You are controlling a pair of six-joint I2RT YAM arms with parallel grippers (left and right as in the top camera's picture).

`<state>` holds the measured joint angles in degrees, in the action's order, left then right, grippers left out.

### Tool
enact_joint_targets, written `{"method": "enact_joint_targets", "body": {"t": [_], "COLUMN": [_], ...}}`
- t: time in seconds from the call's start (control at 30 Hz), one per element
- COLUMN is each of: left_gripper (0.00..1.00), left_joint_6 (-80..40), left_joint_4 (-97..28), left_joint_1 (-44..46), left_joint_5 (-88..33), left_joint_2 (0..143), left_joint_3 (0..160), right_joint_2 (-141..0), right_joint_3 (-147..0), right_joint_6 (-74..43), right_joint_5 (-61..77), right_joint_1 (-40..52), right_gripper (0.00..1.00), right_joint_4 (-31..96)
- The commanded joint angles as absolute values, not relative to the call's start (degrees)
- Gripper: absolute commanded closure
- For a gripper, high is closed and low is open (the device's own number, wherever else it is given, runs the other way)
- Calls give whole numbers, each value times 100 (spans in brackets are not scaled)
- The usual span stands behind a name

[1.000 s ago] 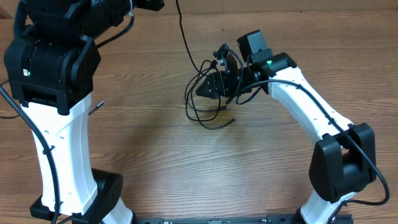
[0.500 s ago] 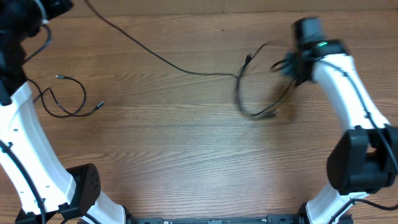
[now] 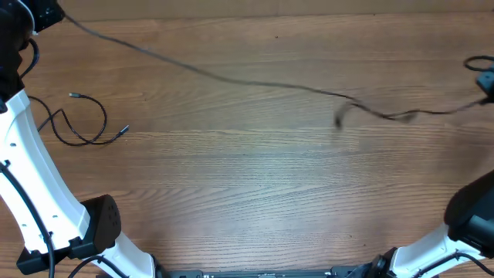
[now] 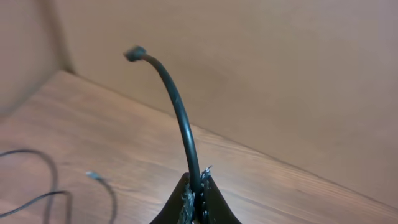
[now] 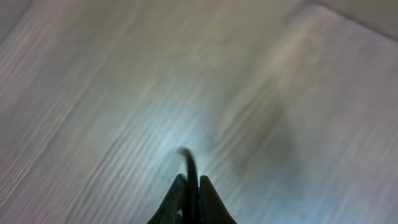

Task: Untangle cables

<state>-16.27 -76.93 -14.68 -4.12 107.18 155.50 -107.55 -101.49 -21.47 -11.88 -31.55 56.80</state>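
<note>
Now my arms reach wide apart, left gripper and right gripper each clamped on its own cable strung across the table; a third cable lies beside my left arm.

Tabletop: brown wood grain, fills the overhead view. Wall: plain matte tan, rising at the tabletop's far edge, cornering at left. Light: soft; pale sheen on wood, blurred right wrist view.

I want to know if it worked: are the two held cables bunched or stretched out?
Stretched out: the two held cables run in one line across the table, overlapping right of the middle.
</note>
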Motion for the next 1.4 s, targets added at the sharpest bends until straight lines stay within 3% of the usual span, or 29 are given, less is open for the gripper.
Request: {"method": "enact_joint_targets", "body": {"t": [0.0,0.27,0.53,0.63,0.8,0.93,1.07,1.17,1.37], "left_gripper": [96,96,96,96,96,96,96,96,96], "left_joint_6": [-1479,-2049,-1664,-1431,-1826,-1846,-1487,-1090,-849], "left_joint_4": [-7778,-7830,-7194,-6101,-3916,-3135,-3177,-3605,-5319], "left_joint_1": [-1555,-1584,-1459,-1459,-1461,-1540,-1651,-1651,-1293], "left_joint_5": [486,1177,-1474,-2934,-3734,-3500,-2209,-1494,-1411], "left_joint_2": [10759,10868,11771,12210,12202,12173,12175,12191,12717], "left_joint_3": [15561,15561,15561,15561,15574,15579,15579,15570,15561], "right_joint_2": [-10750,-10750,-10750,-10750,-10750,-10750,-10750,-10750,-10750], "right_joint_3": [-10158,-10158,-9918,-9537,-8868,-8390,-7909,-7738,-7717], "right_joint_6": [-2427,-2075,-2080,-2078,-2075,-2078,-2080,-2097,-2095], "right_joint_5": [-1236,-902,1249,1297,1295,1293,1295,1302,1293], "right_joint_1": [-3551,-3824,-3378,-2884,-2058,-1656,-1356,-1197,-849], "right_gripper": [96,96,93,93,87,83,82,79,71], "right_joint_4": [5671,5588,5763,5795,5411,5024,4737,4790,4740]}}
